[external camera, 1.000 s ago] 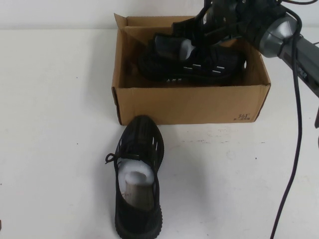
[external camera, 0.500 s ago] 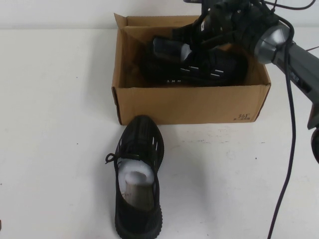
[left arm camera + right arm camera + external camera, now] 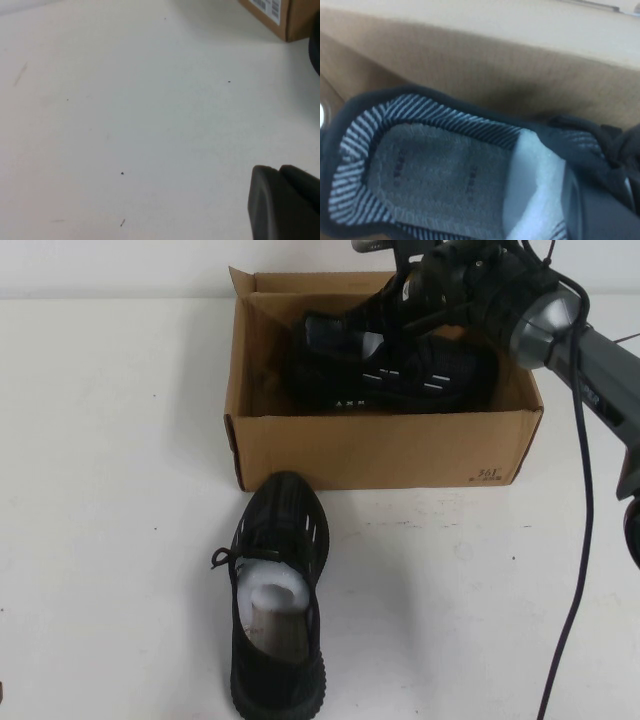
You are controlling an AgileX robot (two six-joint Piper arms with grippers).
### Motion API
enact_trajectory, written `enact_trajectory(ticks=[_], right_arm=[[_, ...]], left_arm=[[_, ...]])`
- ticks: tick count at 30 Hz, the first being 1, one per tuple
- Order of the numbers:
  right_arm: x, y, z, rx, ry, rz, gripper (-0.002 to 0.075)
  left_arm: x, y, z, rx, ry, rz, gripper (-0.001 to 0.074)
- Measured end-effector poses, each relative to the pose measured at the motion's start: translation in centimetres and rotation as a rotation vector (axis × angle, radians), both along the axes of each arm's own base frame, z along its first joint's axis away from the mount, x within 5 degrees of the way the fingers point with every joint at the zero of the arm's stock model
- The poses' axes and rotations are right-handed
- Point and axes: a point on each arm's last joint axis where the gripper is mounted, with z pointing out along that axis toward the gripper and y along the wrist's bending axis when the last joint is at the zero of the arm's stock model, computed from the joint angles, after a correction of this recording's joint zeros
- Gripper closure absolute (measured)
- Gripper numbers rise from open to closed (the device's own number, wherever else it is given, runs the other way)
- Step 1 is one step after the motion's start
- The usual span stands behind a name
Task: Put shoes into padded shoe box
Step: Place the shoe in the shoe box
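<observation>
One black knit sneaker point(image 3: 420, 375) with white dash marks lies on its side inside the brown cardboard shoe box point(image 3: 380, 450). My right gripper point(image 3: 397, 322) reaches into the box from the right and is shut on that shoe at its opening. In the right wrist view one finger point(image 3: 600, 210) sits inside the shoe beside the white paper stuffing point(image 3: 535, 185), across it from the grey insole point(image 3: 435, 170). The other sneaker point(image 3: 277, 590) stands on the table in front of the box, toe toward it. My left gripper point(image 3: 282, 202) is shut and empty, low over bare table.
The box's upright back flap point(image 3: 300, 282) and inner wall point(image 3: 495, 65) stand close behind the held shoe. A cable point(image 3: 580, 540) hangs from the right arm over the table's right side. A box corner point(image 3: 295, 15) shows in the left wrist view.
My right gripper has tilted the held shoe a little in the box. The shoe on the table and the left arm have not moved.
</observation>
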Motion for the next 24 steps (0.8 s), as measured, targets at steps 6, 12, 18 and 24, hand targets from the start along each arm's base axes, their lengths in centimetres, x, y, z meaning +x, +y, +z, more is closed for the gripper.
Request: enact_trajectory(ticks=[6,12,18,24], right_arm=[[0.11,0.17,-0.48,-0.012,0.01,0.017,0.0726],[0.08,0.23,-0.49,-0.031,0.005,0.036,0.0575],[0.09,0.21,-0.49,-0.034,0.004,0.035,0.0372],[-0.22,0.03,-0.43,-0.045,0.038,0.028,0.0342]], left_arm=[[0.0,0.0,0.0,0.0,0.0,0.0,0.074],[0.0,0.0,0.0,0.0,0.0,0.0,0.074],[0.0,0.0,0.0,0.0,0.0,0.0,0.074],[0.0,0.0,0.0,0.0,0.0,0.0,0.074]])
